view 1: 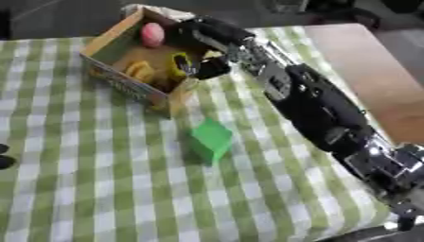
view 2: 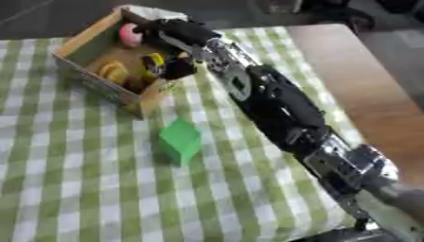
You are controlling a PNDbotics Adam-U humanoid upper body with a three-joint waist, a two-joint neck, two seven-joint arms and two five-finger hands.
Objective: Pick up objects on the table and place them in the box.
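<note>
Right hand [view 1: 203, 59] is reaching over the open cardboard box [view 1: 108, 40] at 11 o'clock on the green-and-white checked counter [view 1: 99, 189]. Its fingers [view 1: 184, 66] are open beside a small yellow-and-black object [view 1: 178, 64], just inside the box's near-right wall. I can't tell whether it's touching the floor of the box.

Already in the box: a pink rounded object [view 1: 152, 34] at the far end and a yellow-orange piece [view 1: 139, 71] at the near-left side.

Step in hand, by my read: the drop. Item is in the box and released.

Left on the counter: a green cube-shaped block [view 1: 211, 139] near centre, at about 5 o'clock from the box corner and clear of it.

Next move likely calls for keeping the fingers open, lifting the hand up clear of the box wall, then swinging toward 5 o'clock for the green block. Watch the forearm; it passes close over the box's right rim.

Left hand's fingertips just show at the left edge.
</note>
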